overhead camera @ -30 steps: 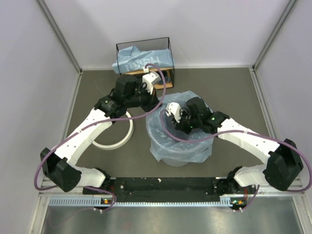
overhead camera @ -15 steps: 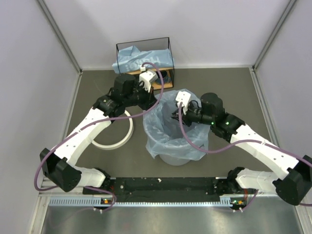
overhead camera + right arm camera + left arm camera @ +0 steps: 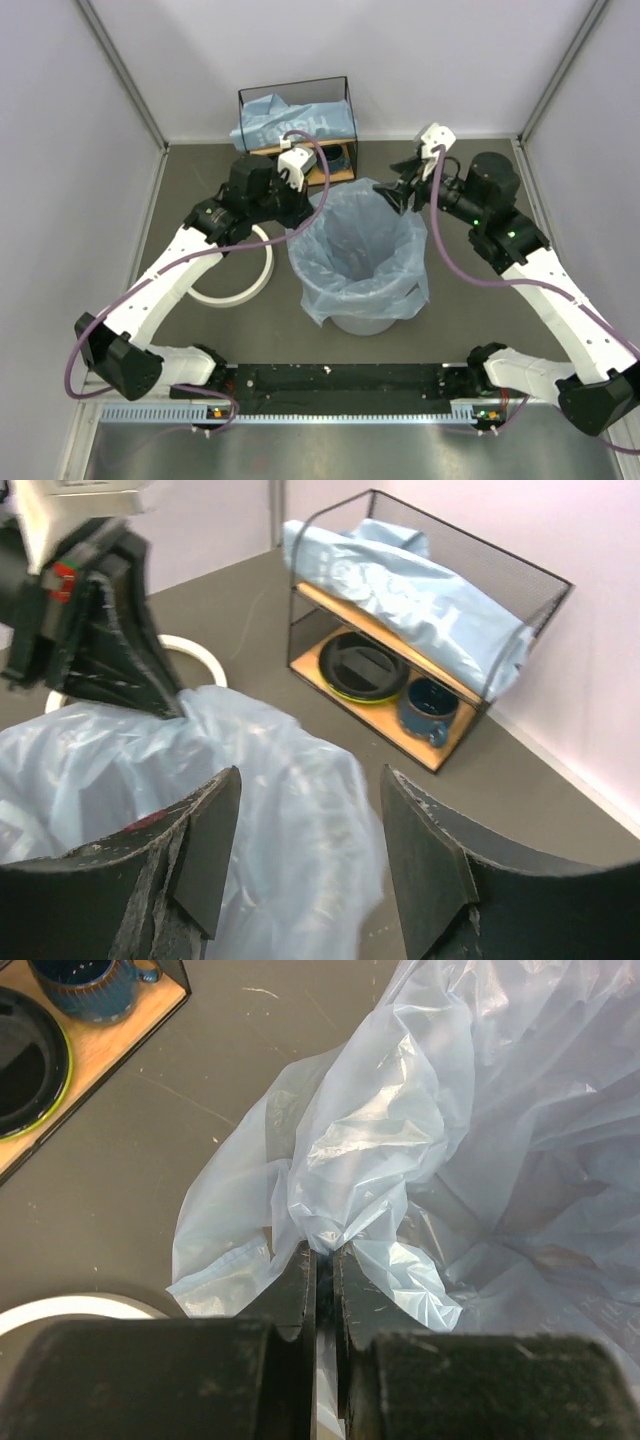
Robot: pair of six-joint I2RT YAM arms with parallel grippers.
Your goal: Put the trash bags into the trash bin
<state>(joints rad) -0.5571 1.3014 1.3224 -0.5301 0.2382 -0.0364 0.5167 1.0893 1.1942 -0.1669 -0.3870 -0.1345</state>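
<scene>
1. Dark grey bench (image 3: 433,249) between pale walls, with a black-wire wooden shelf (image 3: 345,100) at the back.
2. A translucent light-blue film trash bag (image 3: 360,250) lines the round whitish plastic trash bin (image 3: 365,322) mid-bench; another blue bag (image 3: 290,122) lies atop the shelf.
3. Left pincer (image 3: 325,1260) is clamped on the lining bag's rim.
4. Right pincer (image 3: 308,775) stands wide, holding nothing, above the bag's far edge.

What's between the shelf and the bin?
Top view: the left hand, shut on the edge of the bag lining the bin, sits in that gap. Left wrist view shows bare table from bag to shelf.
</scene>
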